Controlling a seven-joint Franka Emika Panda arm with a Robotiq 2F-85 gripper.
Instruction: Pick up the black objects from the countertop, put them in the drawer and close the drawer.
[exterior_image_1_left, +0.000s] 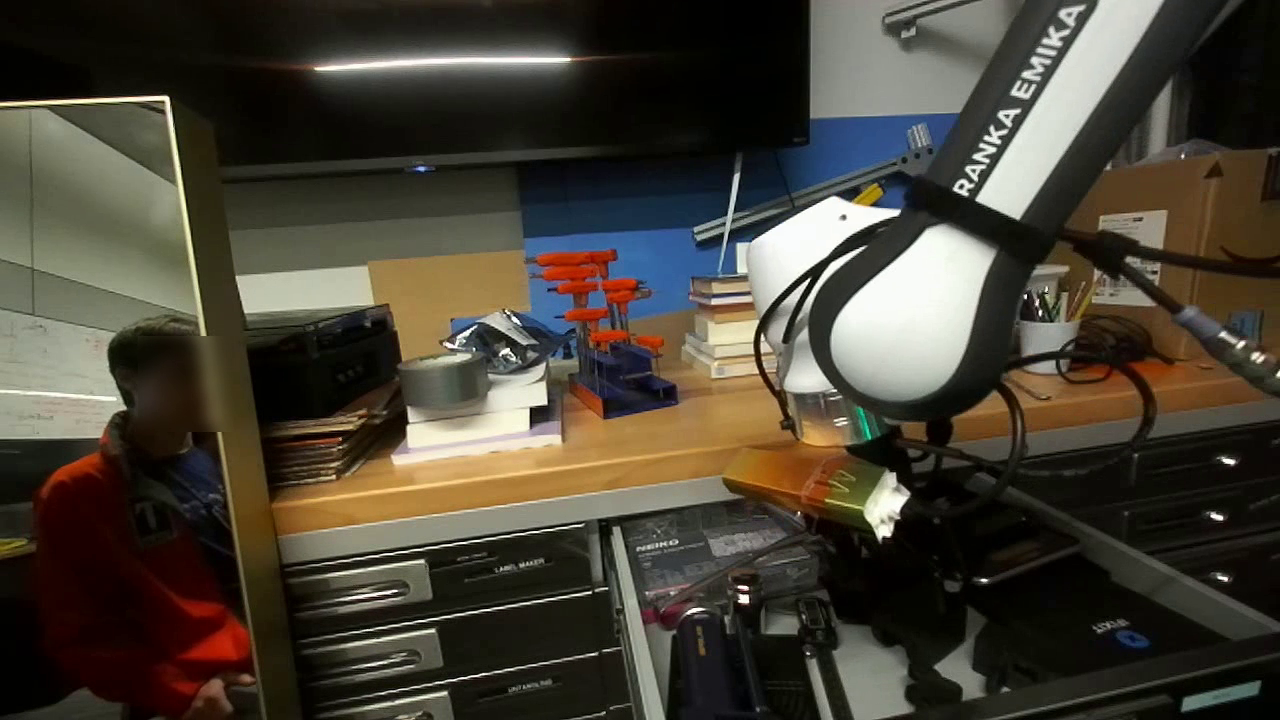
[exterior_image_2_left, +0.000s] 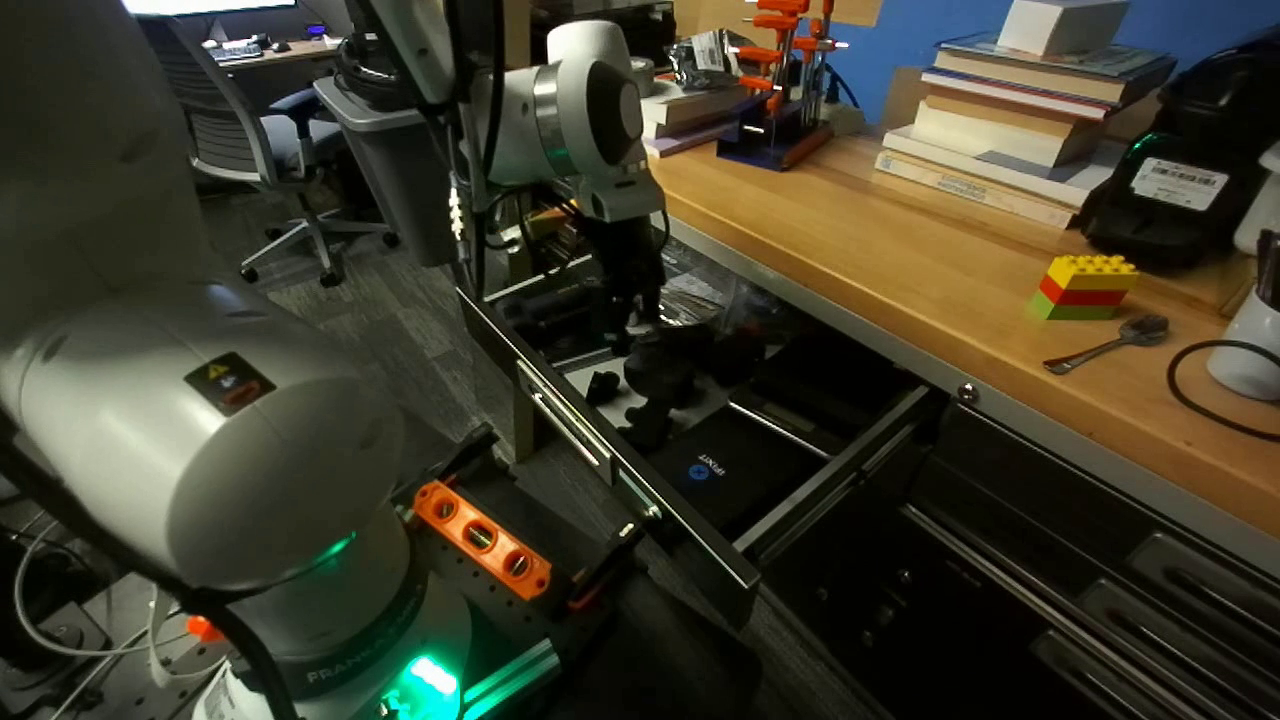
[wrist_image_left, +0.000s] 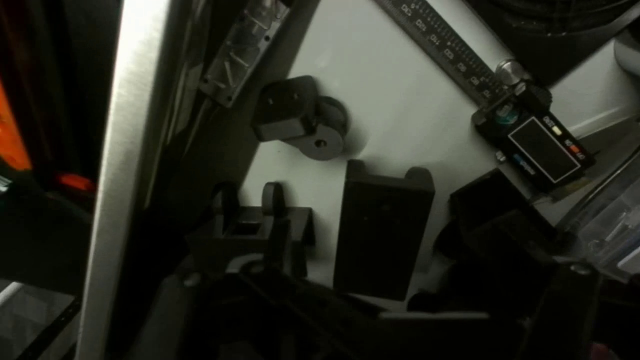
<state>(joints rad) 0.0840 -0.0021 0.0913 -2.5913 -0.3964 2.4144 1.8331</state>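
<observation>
the hand (exterior_image_2_left: 634, 322) is black, like the blocks (wrist_image_left: 382, 237) beneath it; beyond it, the table (exterior_image_2_left: 840, 220) is light brown, the toy bricks (exterior_image_2_left: 1085, 290) banded yellow, red, green.

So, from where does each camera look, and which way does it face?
In an exterior view, the camera stands before the open drawer, facing the countertop and screen; the arm shows at upper right.
In an exterior view, the camera sits near the robot's base, looking down across drawer and countertop; base, arm and gripper show.
The wrist camera sits on the arm, looking down on black objects in the drawer; gripper parts show along the bottom.
Both exterior views share the drawer, countertop and rack of red-handled tools.
</observation>
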